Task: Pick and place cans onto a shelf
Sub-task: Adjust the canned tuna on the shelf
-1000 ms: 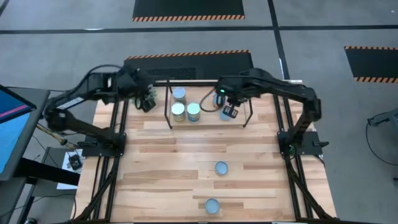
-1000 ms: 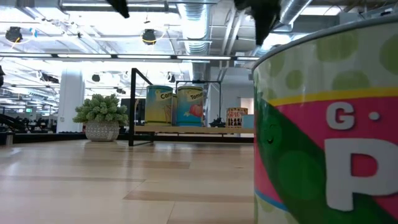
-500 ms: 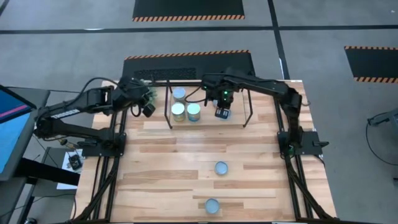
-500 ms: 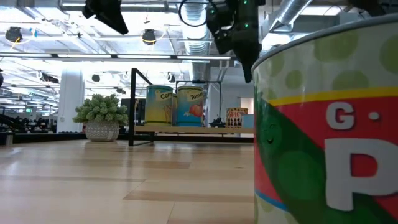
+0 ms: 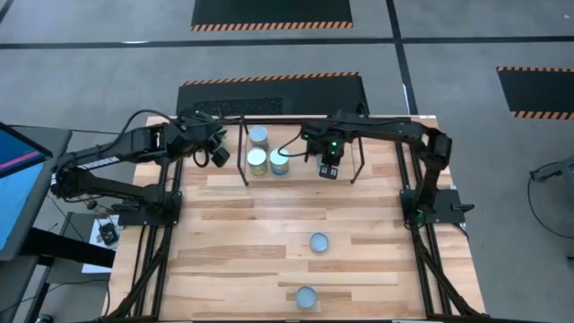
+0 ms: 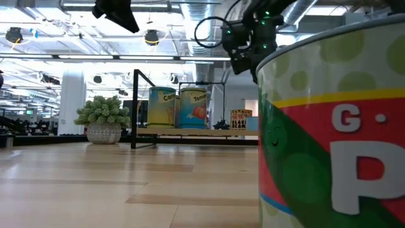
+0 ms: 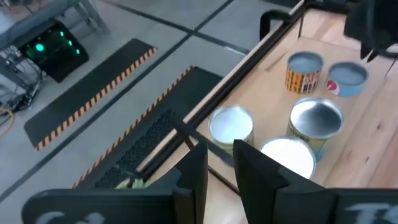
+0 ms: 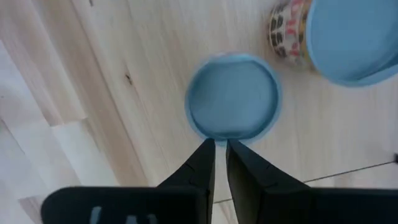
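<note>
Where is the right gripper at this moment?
In the high view the right gripper hangs at the shelf, just right of the three cans already standing there; its fingers look nearly closed and empty.

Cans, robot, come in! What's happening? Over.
Right hand above the shelf, fingers nearly together, empty. Left hand waiting beside the shelf, empty. Three cans visible on the shelf, two on the table. Nothing blocking. Over.

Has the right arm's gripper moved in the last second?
Yes. In the high view the right gripper has shifted slightly toward the table's near side, and the arm has folded in, judged against the shelf frame. Its fingers are shut.
</note>
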